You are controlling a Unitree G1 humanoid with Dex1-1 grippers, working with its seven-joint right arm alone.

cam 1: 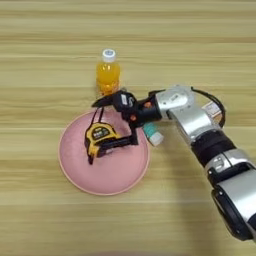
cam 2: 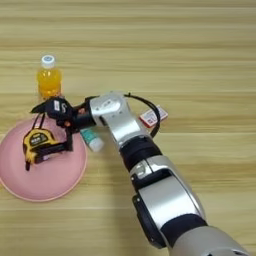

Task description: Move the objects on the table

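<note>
The right arm (cam 2: 150,175) is built of rounded silver shells joined by black collars, with a broad black band seen at the wrist. A thin black cable (cam 2: 150,107) is looped beside the silver wrist housing. The right gripper (cam 1: 117,122) is made of two black fingers, with small orange accents and a pale label set at its base.

Tape measure (cam 1: 100,136) on plate (cam 1: 80,172). Bottle (cam 1: 108,72) on the table (cam 1: 50,50) just behind plate. Glue stick (cam 1: 153,135) at plate's right edge, packet (cam 2: 153,116) further right.
</note>
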